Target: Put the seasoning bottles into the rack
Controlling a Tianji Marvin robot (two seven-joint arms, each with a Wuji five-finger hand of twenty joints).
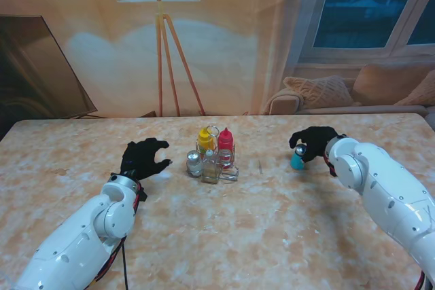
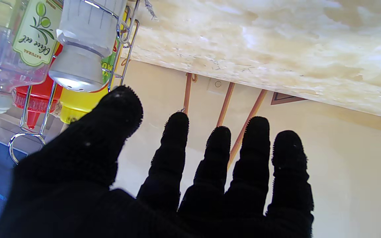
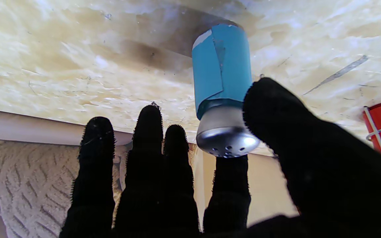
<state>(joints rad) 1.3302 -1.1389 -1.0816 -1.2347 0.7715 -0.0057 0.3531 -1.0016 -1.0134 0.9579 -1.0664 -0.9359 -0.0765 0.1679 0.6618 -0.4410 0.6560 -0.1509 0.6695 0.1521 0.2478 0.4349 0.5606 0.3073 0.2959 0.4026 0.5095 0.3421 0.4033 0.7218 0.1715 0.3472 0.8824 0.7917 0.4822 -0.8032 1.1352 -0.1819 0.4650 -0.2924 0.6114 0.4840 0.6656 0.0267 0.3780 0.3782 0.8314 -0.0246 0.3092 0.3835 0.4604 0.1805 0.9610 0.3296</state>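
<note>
clear bottle [image 2: 8, 49] | label [image 2: 36, 33] reads "Olive oil" | other print on it too small to read

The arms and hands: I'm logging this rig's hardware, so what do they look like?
Both arms are glossy white with rounded, bulbous link shells. The left arm has a grey joint ring at the wrist and red and black cables running along its underside. The right arm shows red at its wrist. The left hand and right hand are five-fingered, covered in fuzzy black knit gloves.
</note>
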